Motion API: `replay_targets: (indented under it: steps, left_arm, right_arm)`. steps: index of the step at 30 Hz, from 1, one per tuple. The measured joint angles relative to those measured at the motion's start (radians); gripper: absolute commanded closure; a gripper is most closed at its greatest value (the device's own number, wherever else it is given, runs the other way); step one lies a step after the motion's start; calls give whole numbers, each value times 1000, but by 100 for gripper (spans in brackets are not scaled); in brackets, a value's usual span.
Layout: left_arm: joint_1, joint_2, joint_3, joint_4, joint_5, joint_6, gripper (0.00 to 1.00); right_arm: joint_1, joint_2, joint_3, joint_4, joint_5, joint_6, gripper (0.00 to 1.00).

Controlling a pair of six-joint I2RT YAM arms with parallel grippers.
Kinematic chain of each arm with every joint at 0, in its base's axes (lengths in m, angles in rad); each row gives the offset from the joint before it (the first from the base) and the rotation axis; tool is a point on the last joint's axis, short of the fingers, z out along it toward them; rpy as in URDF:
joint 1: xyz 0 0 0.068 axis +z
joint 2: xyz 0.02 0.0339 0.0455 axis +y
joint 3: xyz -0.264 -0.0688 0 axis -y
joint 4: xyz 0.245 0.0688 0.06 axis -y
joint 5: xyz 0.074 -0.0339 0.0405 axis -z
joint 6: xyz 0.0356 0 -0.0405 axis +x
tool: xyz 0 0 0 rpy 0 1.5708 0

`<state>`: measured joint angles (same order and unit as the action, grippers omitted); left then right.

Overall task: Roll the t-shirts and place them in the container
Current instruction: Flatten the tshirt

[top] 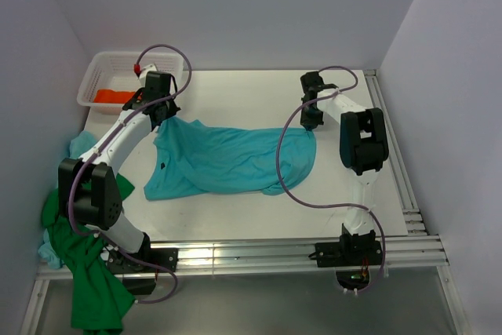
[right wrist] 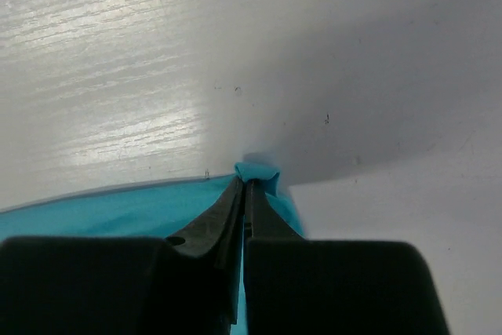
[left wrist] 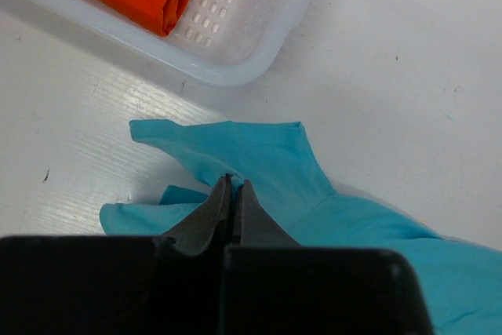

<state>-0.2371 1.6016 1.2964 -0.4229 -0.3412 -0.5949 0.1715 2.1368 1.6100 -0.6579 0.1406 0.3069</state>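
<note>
L fingers (left wrist: 216, 209), R fingers (right wrist: 225, 213) clenched on opposite ends of turquoise t-shirt (top: 227, 162), prob. to stretch it flat

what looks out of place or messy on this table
The green t-shirt is heaped with a crumpled turquoise t-shirt at the near-left corner of the table, draping over its edge. The spread turquoise t-shirt lies wrinkled, not flat.
</note>
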Motion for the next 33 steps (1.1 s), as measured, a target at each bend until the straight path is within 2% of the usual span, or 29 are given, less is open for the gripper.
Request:
replay_targets:
  steps: [10,18,22,28,33]
  left_arm:
    - [0,7,0,72,72,4,100]
    - [-10,-27,32,80,109,4,100]
    - [-19,-168,32,58,117,4,100]
    - [-29,-496,32,51,136,5,100]
    - [-35,-741,36,33,171,8,100]
  right_arm:
    - [-48,-61,-50,49,-13,69,100]
    - [-116,-364,-96,97,-60,104,100]
    - [-112,-562,-132,132,-126,116,100]
    - [-108,-867,-231,146,-227,135,100]
    - [-108,-1122,-244,103,-275,138,100]
